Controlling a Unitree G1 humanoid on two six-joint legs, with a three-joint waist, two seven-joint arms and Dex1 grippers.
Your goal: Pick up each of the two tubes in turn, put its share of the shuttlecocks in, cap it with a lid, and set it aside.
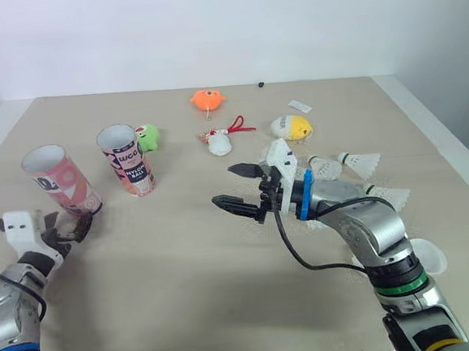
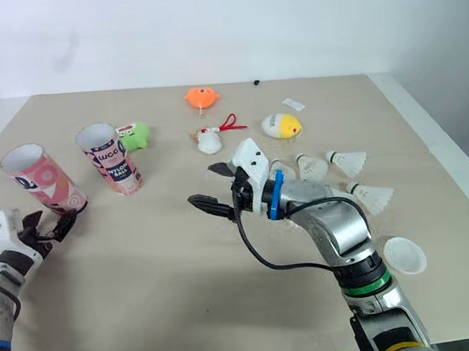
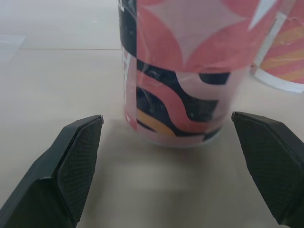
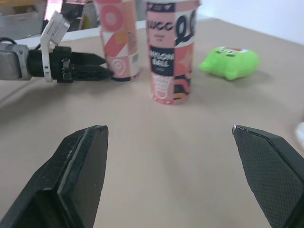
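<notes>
Both tubes are standing open-mouthed and uncapped at the left of the table (image 1: 228,306), and nothing of the task is looking finished. The pink tube (image 1: 60,183) is sitting at the far left, with the lettered tube (image 1: 128,159) just to its right and a little farther back; no shuttlecock is showing at either mouth. The left gripper (image 1: 74,229) is hanging low just in front of the pink tube's base with its fingers spread wide and not touching it, so the first pickup appears to be only starting. The right gripper (image 1: 224,184) is hovering over the middle of the table, its fingers also apart and holding nothing.

At least three shuttlecocks (image 1: 362,162) are lying loose on the right side, well apart from the tubes, and a white lid (image 1: 428,256) is resting near the right edge. By these pictures, filling, capping and setting aside are all waiting to be done for both tubes.

Small toys are lying scattered across the far half of the table: a green toy (image 1: 147,137) just beside the lettered tube, an orange toy (image 1: 207,99), a white toy with a red cord (image 1: 220,142) and a yellow-and-white toy (image 1: 291,127). The surface is a plain beige tabletop, backed by a bare white wall (image 1: 222,22).
</notes>
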